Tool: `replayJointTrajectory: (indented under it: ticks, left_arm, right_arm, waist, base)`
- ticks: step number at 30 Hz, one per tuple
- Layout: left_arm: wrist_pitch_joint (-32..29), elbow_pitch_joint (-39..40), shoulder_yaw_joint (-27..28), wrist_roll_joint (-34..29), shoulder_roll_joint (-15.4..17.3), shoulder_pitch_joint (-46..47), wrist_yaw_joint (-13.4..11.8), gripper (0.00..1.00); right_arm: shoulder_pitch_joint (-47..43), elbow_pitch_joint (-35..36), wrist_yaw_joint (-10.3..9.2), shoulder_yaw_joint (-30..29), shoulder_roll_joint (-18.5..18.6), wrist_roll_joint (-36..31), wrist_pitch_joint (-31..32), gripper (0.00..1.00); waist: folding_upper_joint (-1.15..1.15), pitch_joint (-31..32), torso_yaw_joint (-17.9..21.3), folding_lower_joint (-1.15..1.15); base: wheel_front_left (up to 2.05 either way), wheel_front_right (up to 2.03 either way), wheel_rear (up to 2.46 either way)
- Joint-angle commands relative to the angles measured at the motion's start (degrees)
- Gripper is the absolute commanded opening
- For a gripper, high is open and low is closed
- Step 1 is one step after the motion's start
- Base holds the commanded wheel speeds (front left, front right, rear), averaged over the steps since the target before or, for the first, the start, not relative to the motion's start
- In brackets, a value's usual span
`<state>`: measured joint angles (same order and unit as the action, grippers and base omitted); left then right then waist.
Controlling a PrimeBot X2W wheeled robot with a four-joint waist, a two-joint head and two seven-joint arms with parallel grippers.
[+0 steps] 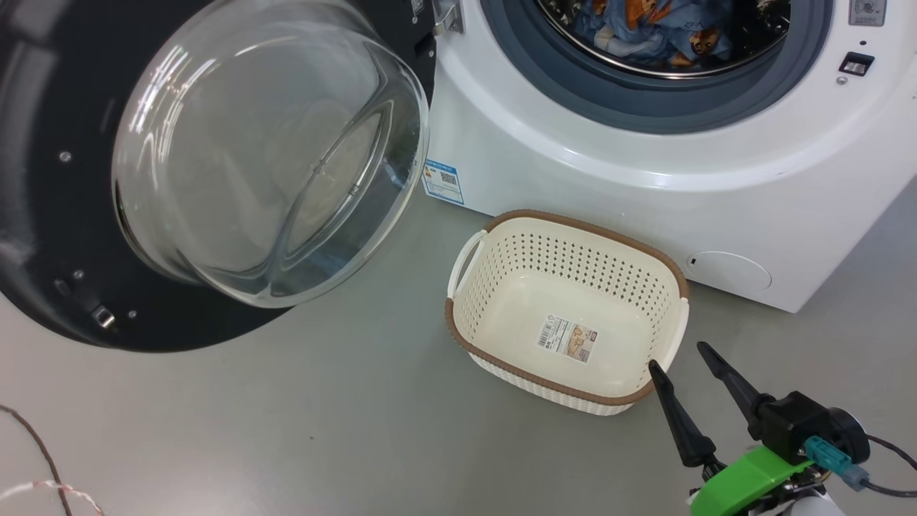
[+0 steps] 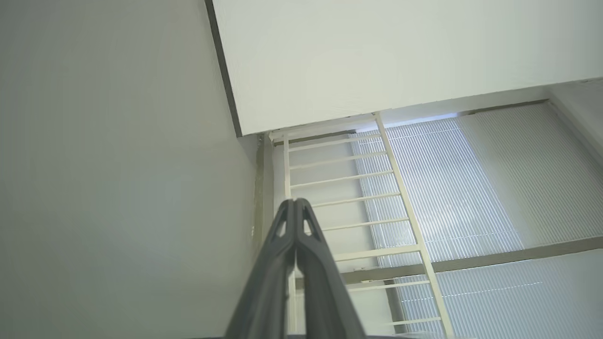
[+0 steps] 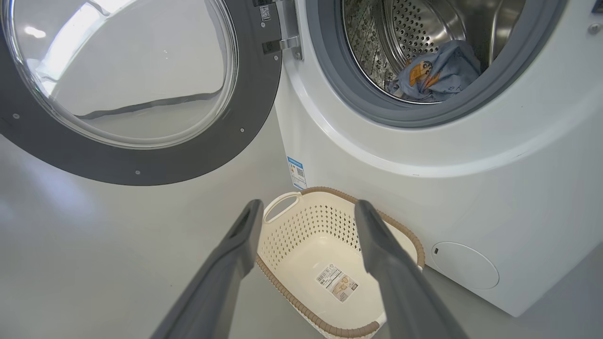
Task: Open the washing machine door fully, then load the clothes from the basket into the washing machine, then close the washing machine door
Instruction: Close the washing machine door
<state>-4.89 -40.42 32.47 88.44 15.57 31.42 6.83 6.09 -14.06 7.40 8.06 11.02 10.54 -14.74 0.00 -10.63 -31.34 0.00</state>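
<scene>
The washing machine (image 1: pixel 645 179) (image 3: pixel 471 179) stands with its door (image 1: pixel 64 215) (image 3: pixel 141 160) swung wide open to the left, glass bowl facing out. The clothes (image 1: pixel 645 36) (image 3: pixel 438 70), light blue with orange patches, lie inside the steel drum. The cream basket (image 1: pixel 566 315) (image 3: pixel 330 263) sits on the floor in front of the machine with only a label sticker on its bottom. My right gripper (image 1: pixel 677 356) (image 3: pixel 308 207) is open, held well above and back from the basket, nothing between its fingers. My left gripper (image 2: pixel 294 202) is shut on nothing, pointing about level toward a rack and window.
Grey floor (image 1: pixel 322 416) spreads in front of the machine and under the open door. A thin cable (image 1: pixel 36 444) lies at the lower left. In the left wrist view a white ladder-like rack (image 2: pixel 348 197) and window blinds (image 2: pixel 471 188) stand ahead.
</scene>
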Motion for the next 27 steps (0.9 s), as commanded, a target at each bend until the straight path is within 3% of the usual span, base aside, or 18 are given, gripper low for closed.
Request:
replayJointTrajectory:
  ticks: [1,9,27]
  left_arm:
    - [-1.0,0.4,1.7,1.0,4.5,2.6,0.6,0.0]
    - [-7.4,-0.1,0.9,3.3,5.0,4.8,0.6,0.0]
    - [-13.6,0.7,0.8,3.5,4.6,4.2,0.7,0.0]
  right_arm:
    - [-1.0,1.6,0.09,0.6,0.3,-0.6,-0.3,1.0]
    - [-2.6,2.7,0.09,-0.6,0.8,-1.1,-0.3,1.0]
    - [-2.4,3.2,0.09,0.3,3.5,-0.8,-0.3,1.0]
  waist:
    - [0.0,-0.1,0.1,0.0]
    - [0.0,-0.8,0.8,0.0]
    - [0.0,-2.9,4.0,0.0]
  base:
    - [0.0,0.0,0.0]
    - [0.0,0.0,0.0]
    - [0.0,0.0,0.0]
